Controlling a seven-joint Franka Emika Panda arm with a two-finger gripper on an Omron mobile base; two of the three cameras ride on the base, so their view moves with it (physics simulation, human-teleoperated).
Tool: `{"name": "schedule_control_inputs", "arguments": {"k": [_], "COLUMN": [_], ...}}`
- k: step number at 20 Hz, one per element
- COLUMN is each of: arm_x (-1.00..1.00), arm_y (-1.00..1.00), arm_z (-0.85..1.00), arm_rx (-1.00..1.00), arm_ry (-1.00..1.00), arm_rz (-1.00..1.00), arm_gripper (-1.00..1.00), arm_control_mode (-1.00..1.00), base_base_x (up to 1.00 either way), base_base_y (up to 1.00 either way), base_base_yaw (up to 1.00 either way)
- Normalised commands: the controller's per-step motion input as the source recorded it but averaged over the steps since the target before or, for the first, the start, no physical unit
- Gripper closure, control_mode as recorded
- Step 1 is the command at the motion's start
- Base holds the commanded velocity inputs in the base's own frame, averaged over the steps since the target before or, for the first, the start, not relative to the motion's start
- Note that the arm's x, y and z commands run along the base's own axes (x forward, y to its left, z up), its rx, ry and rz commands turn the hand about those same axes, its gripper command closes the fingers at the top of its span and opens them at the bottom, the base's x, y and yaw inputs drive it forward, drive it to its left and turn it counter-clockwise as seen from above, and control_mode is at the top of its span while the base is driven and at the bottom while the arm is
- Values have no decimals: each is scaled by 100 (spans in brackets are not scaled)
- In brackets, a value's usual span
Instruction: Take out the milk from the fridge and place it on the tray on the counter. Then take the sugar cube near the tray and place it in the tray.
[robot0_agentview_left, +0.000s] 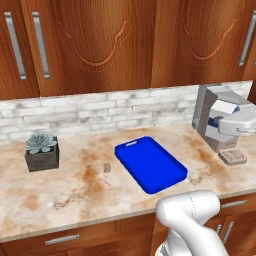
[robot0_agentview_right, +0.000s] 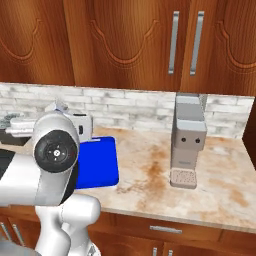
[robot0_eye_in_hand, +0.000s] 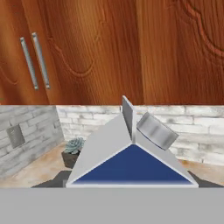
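1 tray (robot0_agentview_left: 151, 165) | 1 sugar cube (robot0_agentview_left: 107, 167) | 1 milk (robot0_eye_in_hand: 131, 159) in claw

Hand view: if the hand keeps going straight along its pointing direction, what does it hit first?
Probably the brick backsplash under the wooden wall cabinets; depth is unclear. The milk in the hand travels with it.
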Motion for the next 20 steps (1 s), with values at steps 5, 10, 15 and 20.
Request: {"name": "schedule_control_inputs", "arguments": {"k": [5, 10, 15, 20], "arm_x": [40, 59, 67, 46], "arm_y": [-1, 31, 25, 1], "arm_z": [-78, -74, -56, -54], "arm_rx": [1, -8, -6, 0], "arm_ry": [-8, -2, 0, 0], "arm_rz": [15, 2, -1, 0], "arm_gripper": [100, 100, 100, 100], "arm_control_mode": [-100, -100, -100, -100], "base_base_x": [0, 0, 0, 0], "base_base_y": [0, 0, 0, 0], "base_base_yaw": [0, 0, 0, 0]}}
